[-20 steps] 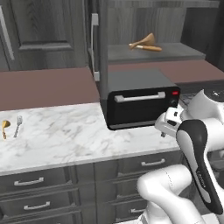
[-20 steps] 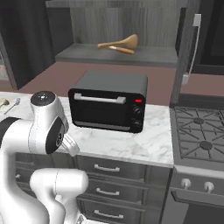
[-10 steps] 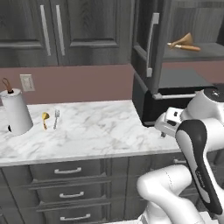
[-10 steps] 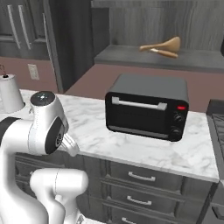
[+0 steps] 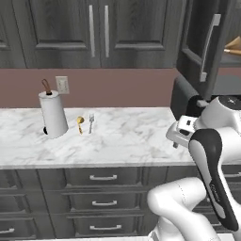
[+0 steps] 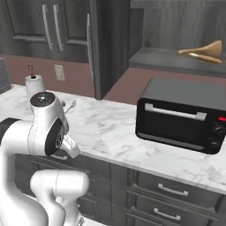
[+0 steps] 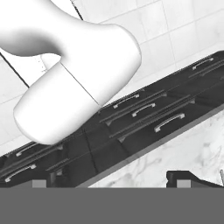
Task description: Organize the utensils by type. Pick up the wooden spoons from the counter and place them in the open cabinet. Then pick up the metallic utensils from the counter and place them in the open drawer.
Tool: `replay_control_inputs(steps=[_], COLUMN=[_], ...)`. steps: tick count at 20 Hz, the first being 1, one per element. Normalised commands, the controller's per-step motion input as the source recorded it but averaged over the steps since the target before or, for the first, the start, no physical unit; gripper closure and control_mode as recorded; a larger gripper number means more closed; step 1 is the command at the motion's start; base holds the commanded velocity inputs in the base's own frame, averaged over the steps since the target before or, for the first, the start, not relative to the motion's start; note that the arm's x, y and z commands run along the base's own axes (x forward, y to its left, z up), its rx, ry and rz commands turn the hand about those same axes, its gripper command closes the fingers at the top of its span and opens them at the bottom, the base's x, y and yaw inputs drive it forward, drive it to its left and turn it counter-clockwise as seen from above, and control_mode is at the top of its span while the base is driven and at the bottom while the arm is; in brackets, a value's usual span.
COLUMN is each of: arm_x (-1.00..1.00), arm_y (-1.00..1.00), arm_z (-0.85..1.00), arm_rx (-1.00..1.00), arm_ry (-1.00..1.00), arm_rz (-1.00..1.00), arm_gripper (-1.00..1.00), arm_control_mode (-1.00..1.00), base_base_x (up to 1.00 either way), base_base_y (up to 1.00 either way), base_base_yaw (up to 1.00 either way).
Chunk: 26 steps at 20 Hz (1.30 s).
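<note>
Both wooden spoons [image 6: 202, 51] lie side by side on the grey shelf of the open cabinet [image 6: 176, 62], whose door [image 5: 205, 42] hangs ajar; one spoon tip [image 5: 233, 47] shows at the right edge of the left base view. The metallic utensils lie on the counter [image 5: 127, 136]: a gold-bowled spoon [image 5: 80, 124] and, just right of it, a silver fork [image 5: 91, 122], which also shows as a thin sliver [image 6: 70, 105]. My gripper [image 7: 111, 180] is open and holds nothing. It points down past the counter's front edge at the drawer fronts, well right of the utensils.
A paper-towel roll [image 5: 52, 115] stands just left of the gold spoon. A black toaster oven [image 6: 181, 115] sits on the counter under the open cabinet. The drawer fronts [image 5: 103, 178] below the counter are shut. My own white arm rises between the utensils and the oven.
The base has driven left along the counter, so the whole scene has slid right. The paper towel and metal utensils now sit nearer the middle. The gripper stays open.
</note>
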Motion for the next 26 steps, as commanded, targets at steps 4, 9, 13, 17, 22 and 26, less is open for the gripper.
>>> replay_control_inputs(steps=[4, 9, 13, 17, 22, 26], arm_x=[0.00, 0.00, 0.00, 0.00, 0.00, 0.00], arm_y=[0.00, 0.00, 0.00, 0.00, 0.00, 0.00], arm_z=[0.00, 0.00, 0.00, 0.00, 0.00, 0.00], arm_rx=[0.00, 0.00, 0.00, 0.00, 0.00, 0.00], arm_ry=[0.00, 0.00, 0.00, 0.00, 0.00, 0.00], arm_rz=[0.00, 0.00, 0.00, 0.00, 0.00, 0.00], arm_gripper=[-1.00, -1.00, -1.00, -1.00, -1.00, -1.00], arm_control_mode=[1.00, 1.00, 1.00, 1.00, 1.00, 1.00], base_base_x=[0.00, 0.00, 0.02, 0.05, 0.17, 0.30], base_base_y=[0.43, 0.50, 0.49, 0.45, 0.41, 0.40], base_base_yaw=[0.13, 0.04, 0.00, 0.00, -0.02, -0.07])
